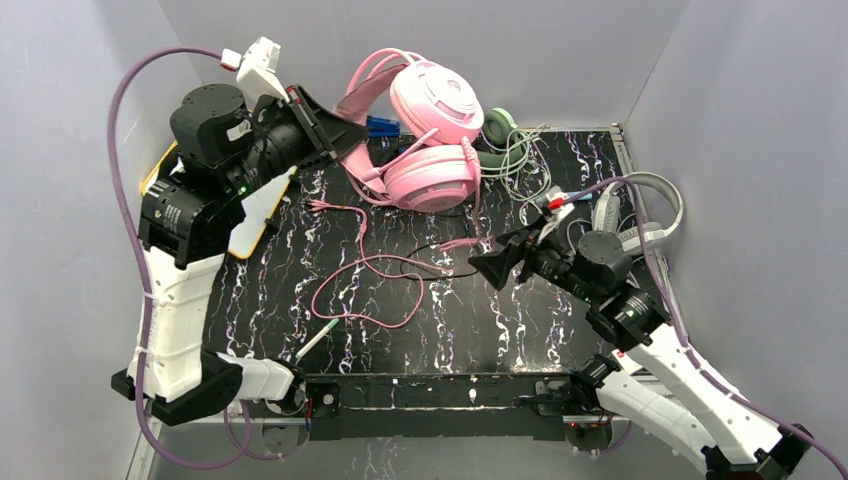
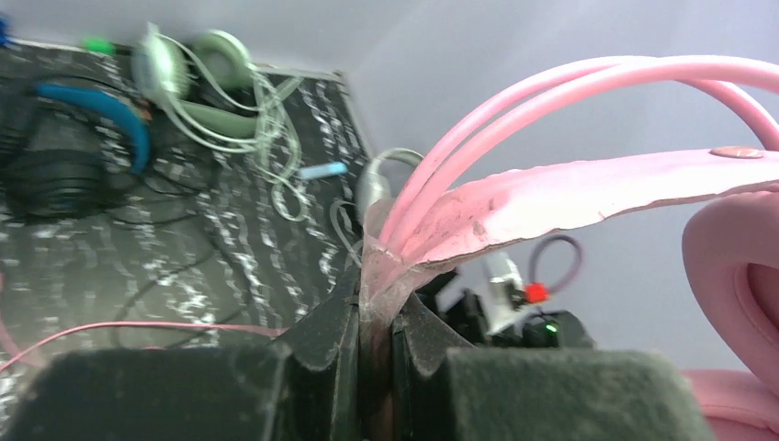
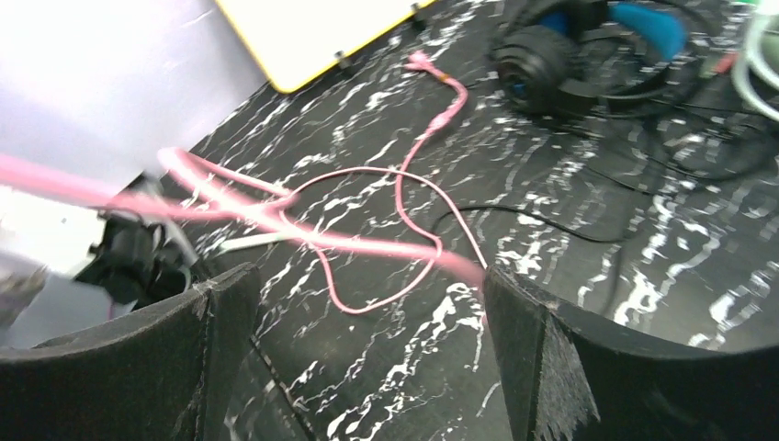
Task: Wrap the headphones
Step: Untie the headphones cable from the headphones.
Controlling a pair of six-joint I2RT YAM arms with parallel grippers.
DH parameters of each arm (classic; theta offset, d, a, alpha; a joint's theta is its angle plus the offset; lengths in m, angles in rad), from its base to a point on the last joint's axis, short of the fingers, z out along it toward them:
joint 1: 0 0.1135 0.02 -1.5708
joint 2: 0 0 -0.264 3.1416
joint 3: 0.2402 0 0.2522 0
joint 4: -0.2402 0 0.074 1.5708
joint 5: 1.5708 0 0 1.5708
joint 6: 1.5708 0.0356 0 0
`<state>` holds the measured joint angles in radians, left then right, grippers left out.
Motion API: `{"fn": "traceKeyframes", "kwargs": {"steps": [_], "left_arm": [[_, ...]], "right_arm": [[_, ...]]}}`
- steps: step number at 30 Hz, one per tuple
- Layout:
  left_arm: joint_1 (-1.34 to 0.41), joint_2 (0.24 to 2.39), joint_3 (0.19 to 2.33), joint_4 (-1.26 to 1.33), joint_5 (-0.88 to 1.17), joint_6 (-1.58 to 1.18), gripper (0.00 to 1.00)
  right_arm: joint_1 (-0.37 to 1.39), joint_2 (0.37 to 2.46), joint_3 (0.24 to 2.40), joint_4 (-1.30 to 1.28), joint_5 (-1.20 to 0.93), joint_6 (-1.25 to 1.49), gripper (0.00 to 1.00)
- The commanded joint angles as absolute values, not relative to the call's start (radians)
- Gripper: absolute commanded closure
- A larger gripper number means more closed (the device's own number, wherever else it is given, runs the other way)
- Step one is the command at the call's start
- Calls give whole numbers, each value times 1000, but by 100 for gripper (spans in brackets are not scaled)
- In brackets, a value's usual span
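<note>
Finds left gripper point(image 1: 345, 135) point(image 2: 375, 312) clenched on the flat strap under the headband of the pink headphones point(image 1: 435, 140) point(image 2: 597, 184), far centre, cups hanging to its right against the back wall. Notes pink cord point(image 1: 370, 265) point(image 3: 404, 197) trailing from there in loose loops over the black marbled table point(image 1: 500, 330) toward near centre. Logs right gripper point(image 1: 490, 262) point(image 3: 363, 276) spread wide, gripping nothing, well above the table right of centre; in its wrist view a blurred pink strand crosses the gap, contact unclear. Spots black-and-blue headset point(image 2: 55, 138) point(image 3: 570, 46) lying far back, green headset point(image 1: 497, 128) point(image 2: 220, 55) far right of centre, white-grey headset point(image 1: 640, 215) at right edge, yellow-edged board point(image 1: 255, 215) point(image 3: 312, 37) at left.
</note>
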<state>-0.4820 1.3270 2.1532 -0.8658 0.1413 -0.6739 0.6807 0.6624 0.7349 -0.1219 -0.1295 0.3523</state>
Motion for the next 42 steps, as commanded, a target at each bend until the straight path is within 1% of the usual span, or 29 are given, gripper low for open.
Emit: {"fn": "traceKeyframes", "kwargs": {"steps": [1, 6, 14, 19, 22, 27, 29, 32, 35, 42], "left_arm": [[-486, 1349, 2067, -656, 374, -876, 100], [-486, 1357, 2112, -665, 363, -891, 100], [-486, 1344, 2115, -592, 395, -957, 100], [-486, 1345, 2115, -595, 383, -968, 100], [-486, 1348, 2110, -584, 376, -980, 100], [-486, 1356, 2112, -601, 311, -966, 100], [-486, 1364, 2112, -605, 294, -947, 100], [-485, 1387, 2112, -636, 274, -917, 100], [-485, 1384, 2093, -671, 231, -883, 100], [-478, 1362, 2055, -712, 134, -803, 100]], "right_arm": [[680, 683, 746, 60, -370, 273, 1], [680, 690, 751, 81, -336, 244, 1], [680, 747, 743, 129, -558, 213, 1], [680, 780, 728, 160, -615, 232, 1], [680, 801, 712, 162, -632, 256, 4], [680, 810, 639, 214, -645, 320, 5], [680, 804, 607, 186, -587, 324, 6], [680, 770, 565, 100, -413, 315, 6], [680, 705, 528, 43, -285, 311, 5], [680, 580, 422, 10, -183, 346, 2]]}}
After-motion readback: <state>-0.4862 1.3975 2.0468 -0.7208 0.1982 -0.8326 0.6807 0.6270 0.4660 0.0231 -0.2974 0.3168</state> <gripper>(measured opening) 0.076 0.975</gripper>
